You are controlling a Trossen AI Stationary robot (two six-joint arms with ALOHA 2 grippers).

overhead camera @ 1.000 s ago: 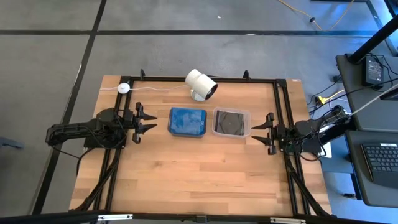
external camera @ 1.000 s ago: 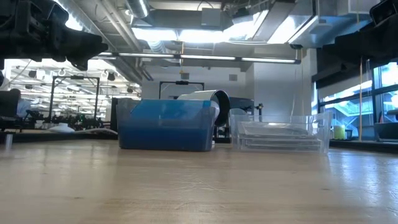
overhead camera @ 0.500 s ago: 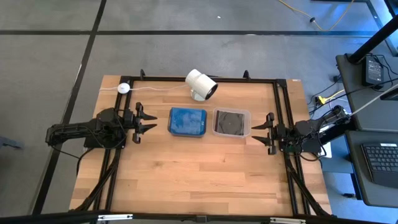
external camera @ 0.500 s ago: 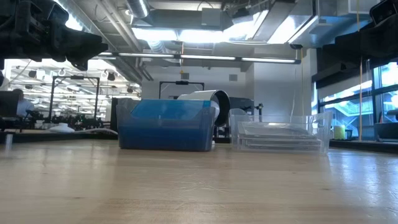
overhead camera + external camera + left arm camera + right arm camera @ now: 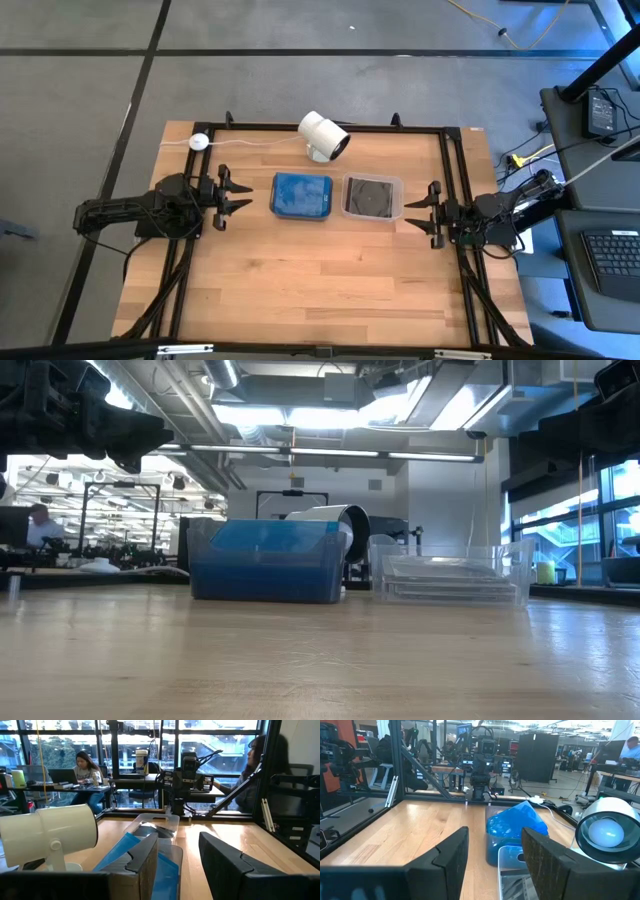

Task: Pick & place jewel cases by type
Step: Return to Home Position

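Jewel cases of translucent blue plastic (image 5: 302, 196) fill the deep rectangular plastic tub (image 5: 273, 197) that stands on the wooden tabletop (image 5: 320, 280), just on the near side of the white cylindrical lamp (image 5: 323, 135) and slightly toward the left arm. Seen level across the tabletop, this tub's walls read blue from what is inside. The lamp stands on its round base near the far edge, its barrel tilted.

The dark grey jewel cases (image 5: 371, 198), the top one showing a disc, lie flat in the clear rectangular plastic tub (image 5: 372, 178). It is also just on the near side of the lamp but toward the right arm, close beside the blue-filled tub. In the low view they appear as a low flat stack at its bottom.

The left end effector (image 5: 244, 196) hangs well apart from the lamp, out toward the left arm's edge of the tabletop. It points at the blue-filled tub, with its two dark fingers partly open and nothing between them. The right end effector (image 5: 410, 212) hangs well off the lamp's other side and faces the clear tub, its fingers likewise parted and holding nothing.
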